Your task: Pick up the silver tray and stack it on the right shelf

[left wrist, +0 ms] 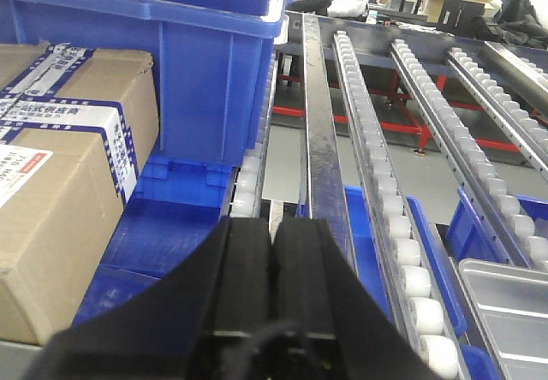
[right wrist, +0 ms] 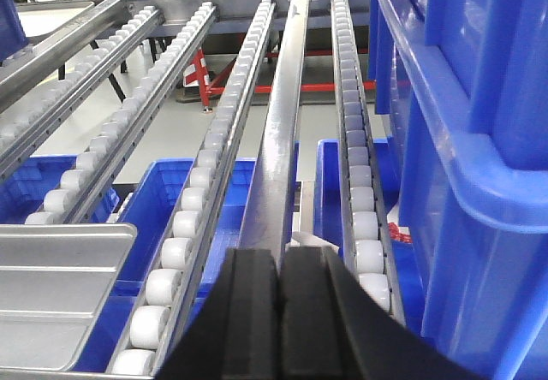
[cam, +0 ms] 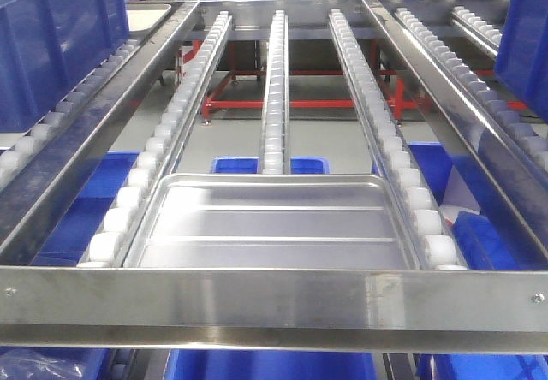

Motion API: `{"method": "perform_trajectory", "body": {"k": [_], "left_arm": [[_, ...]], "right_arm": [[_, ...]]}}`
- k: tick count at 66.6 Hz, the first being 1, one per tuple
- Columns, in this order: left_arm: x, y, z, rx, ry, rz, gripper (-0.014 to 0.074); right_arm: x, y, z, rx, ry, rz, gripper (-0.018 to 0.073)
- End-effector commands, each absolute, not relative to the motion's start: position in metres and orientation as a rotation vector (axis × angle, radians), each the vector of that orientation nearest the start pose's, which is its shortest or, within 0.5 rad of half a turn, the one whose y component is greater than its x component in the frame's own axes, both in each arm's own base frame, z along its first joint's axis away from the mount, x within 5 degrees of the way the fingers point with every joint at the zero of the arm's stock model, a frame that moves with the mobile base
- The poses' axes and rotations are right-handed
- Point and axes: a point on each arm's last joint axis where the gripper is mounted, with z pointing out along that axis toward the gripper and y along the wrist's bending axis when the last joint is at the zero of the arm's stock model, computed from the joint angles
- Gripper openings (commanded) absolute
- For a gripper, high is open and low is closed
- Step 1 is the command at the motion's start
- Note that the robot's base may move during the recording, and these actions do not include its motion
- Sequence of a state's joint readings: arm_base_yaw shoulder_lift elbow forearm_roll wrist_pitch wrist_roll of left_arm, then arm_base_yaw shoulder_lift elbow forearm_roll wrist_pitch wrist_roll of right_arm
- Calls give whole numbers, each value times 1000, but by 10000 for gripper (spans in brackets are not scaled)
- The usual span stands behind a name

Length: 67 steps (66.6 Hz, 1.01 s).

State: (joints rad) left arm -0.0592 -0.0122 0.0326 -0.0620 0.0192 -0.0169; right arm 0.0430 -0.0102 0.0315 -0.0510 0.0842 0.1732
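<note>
On my left, the left gripper (left wrist: 272, 230) has its black fingers pressed together with nothing between them. It sits over a rail, next to a blue bin (left wrist: 214, 80) and a cardboard box (left wrist: 60, 166). In the centre, the silver tray (cam: 270, 222) lies flat and open side up on the roller shelf (cam: 274, 80), between the outer roller lanes and just behind the front bar (cam: 274, 299). Its long axis runs left-right, parallel to that bar, and the ridges run the same way. On my right, the right gripper (right wrist: 280, 260) is also closed and empty, well clear of the tray. My read is that the tray is already placed (or the grab hasn't begun, I can't say which). I see only one tray, so no stack.
</note>
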Motion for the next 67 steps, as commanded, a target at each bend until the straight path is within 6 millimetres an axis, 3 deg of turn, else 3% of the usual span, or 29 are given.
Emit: {"method": "perform_trajectory", "body": {"k": [1, 46, 51, 57, 67], "left_arm": [[56, -3, 202, -16, 1450, -119, -90], [56, -3, 207, -17, 1428, -120, -89], [55, -3, 219, -16, 1408, -121, -89], [53, -3, 247, 13, 1400, -94, -89], [61, -3, 296, 72, 1532, -15, -89]], "right_arm": [[55, 2, 205, 52, 1484, 128, 49], [55, 3, 210, 50, 1431, 135, 49], [55, 3, 210, 70, 1430, 160, 49], [58, 3, 219, 73, 1461, 170, 49], [67, 4, 261, 39, 1576, 134, 49]]}}
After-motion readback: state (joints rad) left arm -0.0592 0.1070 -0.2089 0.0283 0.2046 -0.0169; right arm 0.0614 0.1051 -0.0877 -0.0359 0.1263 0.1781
